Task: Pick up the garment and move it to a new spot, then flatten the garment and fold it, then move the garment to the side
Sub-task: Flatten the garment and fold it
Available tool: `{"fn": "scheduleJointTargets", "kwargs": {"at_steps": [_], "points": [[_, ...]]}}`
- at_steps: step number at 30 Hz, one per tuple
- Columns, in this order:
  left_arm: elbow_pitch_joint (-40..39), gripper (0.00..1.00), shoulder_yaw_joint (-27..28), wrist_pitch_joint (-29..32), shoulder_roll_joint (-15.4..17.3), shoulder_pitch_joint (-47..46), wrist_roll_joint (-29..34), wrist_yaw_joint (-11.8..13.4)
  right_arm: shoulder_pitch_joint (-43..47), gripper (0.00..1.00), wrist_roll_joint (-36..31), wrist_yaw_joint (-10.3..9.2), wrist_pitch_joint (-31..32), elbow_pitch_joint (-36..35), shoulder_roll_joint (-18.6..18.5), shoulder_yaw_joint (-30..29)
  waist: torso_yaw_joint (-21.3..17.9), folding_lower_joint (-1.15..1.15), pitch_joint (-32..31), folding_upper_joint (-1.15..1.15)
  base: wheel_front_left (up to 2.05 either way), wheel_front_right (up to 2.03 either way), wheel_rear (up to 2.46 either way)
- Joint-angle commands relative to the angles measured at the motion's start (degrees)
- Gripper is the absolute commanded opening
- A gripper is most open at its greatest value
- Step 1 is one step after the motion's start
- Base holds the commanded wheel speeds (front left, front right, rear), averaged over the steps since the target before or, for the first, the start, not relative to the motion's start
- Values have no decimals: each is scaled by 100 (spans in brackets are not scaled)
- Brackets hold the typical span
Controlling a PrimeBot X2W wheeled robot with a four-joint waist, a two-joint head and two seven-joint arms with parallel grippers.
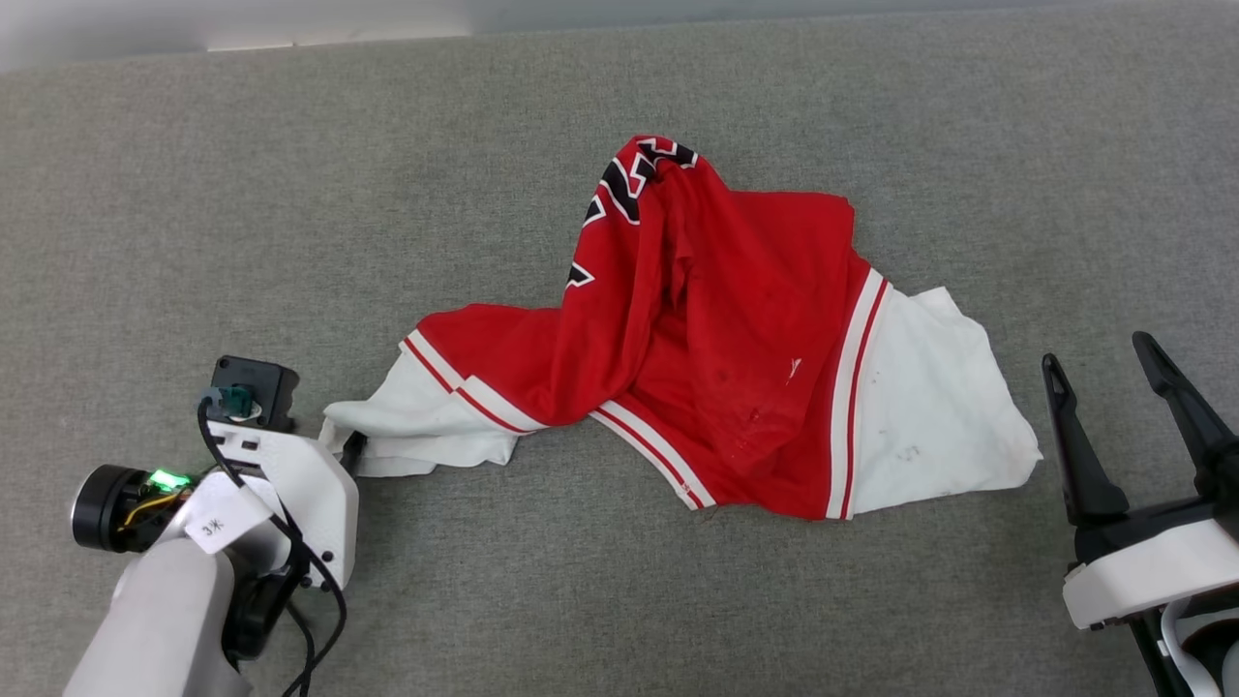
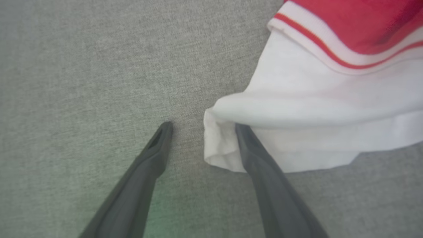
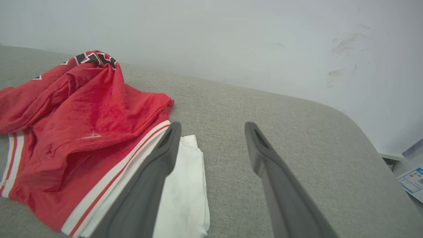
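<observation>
You see the shirt lying crumpled in the middle of the grey cushion, with its red body bunched up. Your left gripper stands wide open at the edge of the left sleeve; one finger touches the white cloth but nothing is gripped. Your right gripper is also wide open and empty, just beside the right sleeve.

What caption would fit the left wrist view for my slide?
Open left end effector meets the white sleeve of the red shirt on grey upholstery.
</observation>
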Motion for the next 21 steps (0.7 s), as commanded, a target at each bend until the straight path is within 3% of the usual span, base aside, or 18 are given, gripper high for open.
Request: {"fn": "scheduleJointTargets", "kwargs": {"at_steps": [1, 2, 3, 4, 11, 15, 21], "points": [[434, 49, -249, 524, -104, 463, -161, -134, -90, 100, -26, -4, -36, 7, 34, -13, -6, 0, 15, 0, 0, 0, 0], [472, 35, -290, 715, -162, 557, -263, -186, -101, 100, -47, -4, -42, 15, 33, -15, -7, 0, 16, 0, 0, 0, 0], [458, 3, -352, 827, -179, 643, -321, -231, -104, 100, -62, -4, -50, 31, 33, -20, -3, 0, 9, 0, 0, 0, 0], [407, 0, -375, 824, -175, 685, -345, -250, -101, 100, -76, -4, -59, 49, 40, -20, 4, 0, -8, 0, 0, 0, 0], [-4, 0, 114, -40, -40, 509, -139, 292, 40, 100, -97, -4, 199, 273, -52, 14, 105, 0, -264, 0, 0, 0, 0], [-309, 0, 268, -387, -68, 517, -204, 387, 144, 100, 1, -4, 520, 391, -161, 28, 177, 0, -421, 0, 0, 0, 0], [-1477, 0, 489, -541, 27, 1002, -512, 344, 380, 100, 222, -4, 2262, 572, -493, -171, 464, 0, -695, 0, 0, 0, 0]]}}
